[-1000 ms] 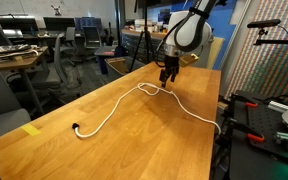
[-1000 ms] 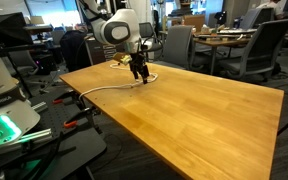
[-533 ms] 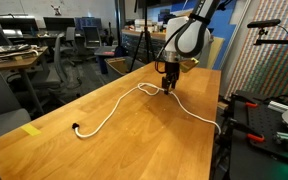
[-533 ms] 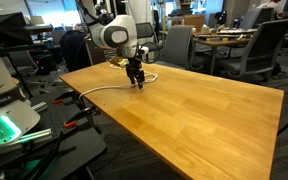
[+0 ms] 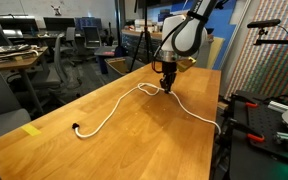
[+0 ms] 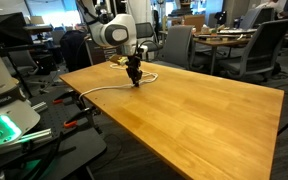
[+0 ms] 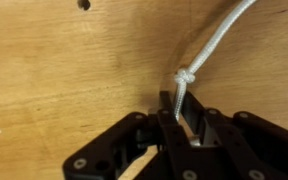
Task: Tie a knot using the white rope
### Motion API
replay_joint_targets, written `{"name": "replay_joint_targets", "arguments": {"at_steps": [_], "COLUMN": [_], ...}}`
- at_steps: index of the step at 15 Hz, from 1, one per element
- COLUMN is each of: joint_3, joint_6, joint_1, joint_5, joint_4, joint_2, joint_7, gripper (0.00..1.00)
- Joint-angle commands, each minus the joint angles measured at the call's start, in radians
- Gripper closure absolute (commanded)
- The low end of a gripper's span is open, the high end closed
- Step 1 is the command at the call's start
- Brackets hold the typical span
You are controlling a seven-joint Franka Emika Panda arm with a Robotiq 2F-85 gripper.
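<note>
The white rope (image 5: 112, 107) lies across the wooden table (image 5: 134, 145). It runs from a black tip (image 5: 76, 127) near the front, through a small loop (image 5: 144, 88), and off the far side edge. In both exterior views my gripper (image 5: 167, 86) (image 6: 136, 82) stands straight down on the rope (image 6: 104, 88) beside that loop. In the wrist view the rope (image 7: 220, 38) comes down from the top right, shows a small kink or knot (image 7: 184, 76), and passes between the fingers. The gripper (image 7: 182, 102) is still closing on it at the table top.
Office chairs (image 5: 72, 50) and desks stand behind the table. A rack with a patterned panel (image 5: 264, 60) stands close to one table side. Equipment with a green light (image 6: 6, 125) sits off another side. The table edge (image 6: 134, 135) is near. A dark spot (image 7: 84, 5) marks the wood.
The gripper has dropped a little onto the rope by the loop, and its jaws have gone from wide open to partly closed around the rope. The rope's lay is unchanged.
</note>
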Motion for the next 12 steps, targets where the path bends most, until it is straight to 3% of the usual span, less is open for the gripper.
{"name": "replay_joint_targets", "arguments": {"at_steps": [1, 4, 9, 12], "joint_3": [0.021, 0.064, 0.229, 0.285], "joint_6": [-0.052, -0.032, 0.092, 0.111], "joint_1": [-0.026, -0.074, -0.243, -0.322], "joint_5": [0.008, 0.051, 0.257, 0.420], "joint_4": [0.042, 0.044, -0.065, -0.068], "joint_2": [0.008, -0.022, -0.264, -0.393], "joint_7": [0.016, -0.013, -0.145, -0.234], "gripper": [1.00, 0.96, 0.94, 0.92]}}
